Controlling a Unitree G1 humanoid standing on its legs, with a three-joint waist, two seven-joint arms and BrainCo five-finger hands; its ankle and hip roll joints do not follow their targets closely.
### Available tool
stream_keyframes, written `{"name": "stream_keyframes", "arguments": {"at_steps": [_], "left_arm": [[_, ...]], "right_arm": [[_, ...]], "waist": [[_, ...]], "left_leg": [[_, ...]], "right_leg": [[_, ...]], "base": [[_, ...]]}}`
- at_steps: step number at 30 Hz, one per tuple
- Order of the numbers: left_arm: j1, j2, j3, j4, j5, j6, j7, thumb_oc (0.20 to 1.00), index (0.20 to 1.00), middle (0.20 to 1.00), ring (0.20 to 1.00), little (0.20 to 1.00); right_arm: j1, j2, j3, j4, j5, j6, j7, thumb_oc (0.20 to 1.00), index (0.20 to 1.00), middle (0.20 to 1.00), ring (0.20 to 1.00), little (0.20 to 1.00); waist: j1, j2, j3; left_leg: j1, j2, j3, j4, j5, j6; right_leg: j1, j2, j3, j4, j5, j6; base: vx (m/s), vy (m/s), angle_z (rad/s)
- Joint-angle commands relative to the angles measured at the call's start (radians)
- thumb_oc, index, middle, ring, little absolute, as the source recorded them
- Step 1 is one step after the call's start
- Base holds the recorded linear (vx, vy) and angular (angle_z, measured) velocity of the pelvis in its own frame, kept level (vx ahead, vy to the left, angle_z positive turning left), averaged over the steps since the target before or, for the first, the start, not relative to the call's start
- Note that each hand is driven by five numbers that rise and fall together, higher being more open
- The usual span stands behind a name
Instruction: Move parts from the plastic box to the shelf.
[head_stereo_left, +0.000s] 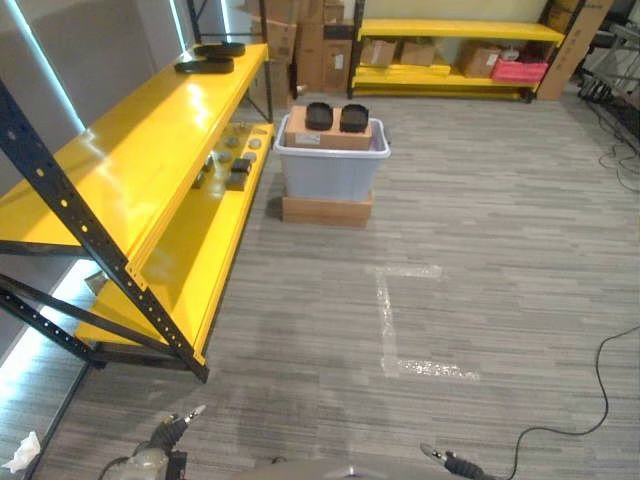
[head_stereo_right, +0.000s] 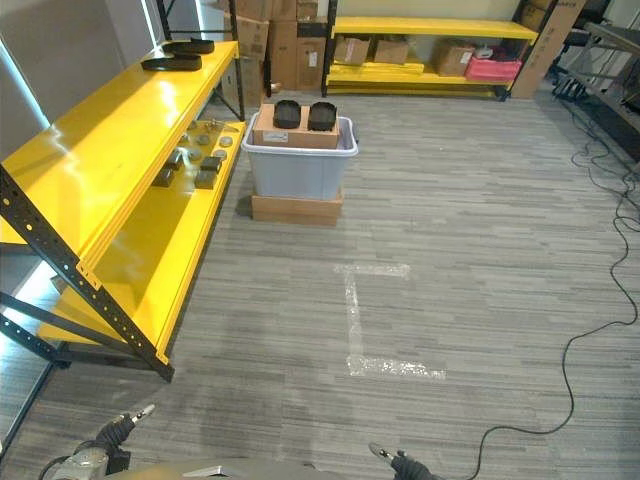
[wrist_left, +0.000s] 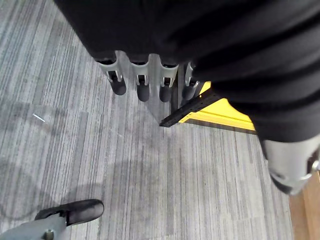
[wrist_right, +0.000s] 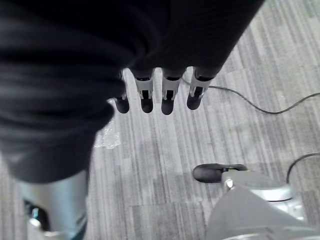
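1. Ahead of me on the floor sits the plastic box (head_stereo_left: 332, 170), pale grey-blue, resting on a flat cardboard base (head_stereo_left: 326, 209), just beside the far end of the yellow shelf (head_stereo_left: 150, 130)
2. On top of the box lies a cardboard carton (head_stereo_left: 328, 133) w/ two black round parts (head_stereo_left: 336, 116) side by side on it
3. Shelf runs along my left; it has a top deck and a lower deck (head_stereo_left: 215, 230), black uprights (head_stereo_left: 70, 215) at the near end
4. On the top deck, far end, I see two flat black parts (head_stereo_left: 212, 57), one behind the other
5. Lower deck carries a cluster of small grey and dark parts (head_stereo_left: 232, 165), level w/ the box
6. Left hand (wrist_left: 145, 82) hangs low over bare carpet, fingers straight and relaxed, grasping nothing; the shelf's black foot and a yellow corner show past the tips
7. Right hand (wrist_right: 160, 95) also low over carpet, fingers straight and loose, nothing in them
8. Both hands are well apart from box and shelf
9. White tape marks (head_stereo_left: 395, 325) on the carpet between me and the box
10. Back wall has a 2nd yellow rack (head_stereo_left: 450, 50) w/ cartons and a pink crate (head_stereo_left: 520, 70)
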Motion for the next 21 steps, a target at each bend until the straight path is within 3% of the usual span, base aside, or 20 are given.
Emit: {"name": "stream_keyframes", "arguments": {"at_steps": [1,21], "left_arm": [[-0.060,0.046,0.042,0.033,-0.023,-0.027,0.012,1.000,1.000,1.000,1.000,1.000],[-0.058,0.011,-0.002,0.072,0.008,-0.013,-0.035,1.000,1.000,1.000,1.000,1.000]], "right_arm": [[-0.032,0.003,0.024,0.019,0.024,-0.017,-0.028,1.000,1.000,1.000,1.000,1.000],[-0.064,-0.019,0.052,0.099,-0.070,0.001,-0.019,1.000,1.000,1.000,1.000,1.000]], "waist": [[-0.001,-0.036,0.030],[-0.018,-0.020,0.030]], "left_leg": [[0.042,0.042,-0.009,-0.008,-0.087,-0.067],[0.074,0.047,0.008,-0.008,-0.107,-0.062]], "right_leg": [[0.074,-0.077,0.022,-0.033,-0.040,0.106],[0.087,-0.071,0.043,-0.033,-0.047,0.101]], "base": [[0.00,0.000,0.00],[0.01,0.006,-0.03]]}}
